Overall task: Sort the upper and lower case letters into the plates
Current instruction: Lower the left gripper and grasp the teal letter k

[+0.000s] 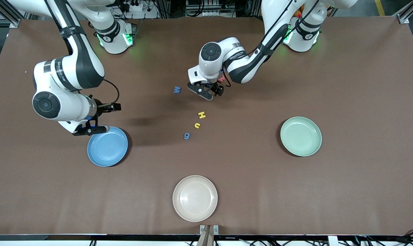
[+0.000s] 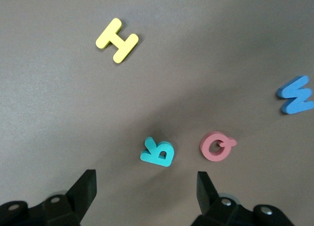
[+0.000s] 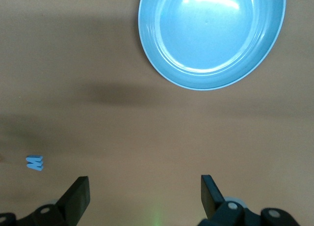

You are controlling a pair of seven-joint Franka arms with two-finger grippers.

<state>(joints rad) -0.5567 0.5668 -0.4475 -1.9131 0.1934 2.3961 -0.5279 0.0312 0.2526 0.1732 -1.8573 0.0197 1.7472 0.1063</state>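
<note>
The left gripper [image 1: 209, 91] is hanging wide open and empty at upper centre, over a teal letter [image 2: 158, 152] and pink letter [image 2: 217, 146]. The right gripper [image 1: 90, 130], also spread empty, is hovering at the blue plate [image 1: 107, 147]'s upper rim, centre-left; the mint plate [image 1: 301, 136] is sitting centre-right amid open brown table [image 1: 346, 188].

Robotics lab: brown-covered work table [image 1: 346, 191], aluminium-profile frame [image 1: 406, 15] at 1 o'clock, cable bundles [image 1: 134, 7] at 12 o'clock.

A brown table [image 1: 346, 191] is set with a blue plate [image 1: 107, 146], a green plate [image 1: 301, 136] and a cream plate [image 1: 195, 198]. Foam letters [image 1: 201, 114] are scattered flat at its middle, apart from all three plates.
</note>
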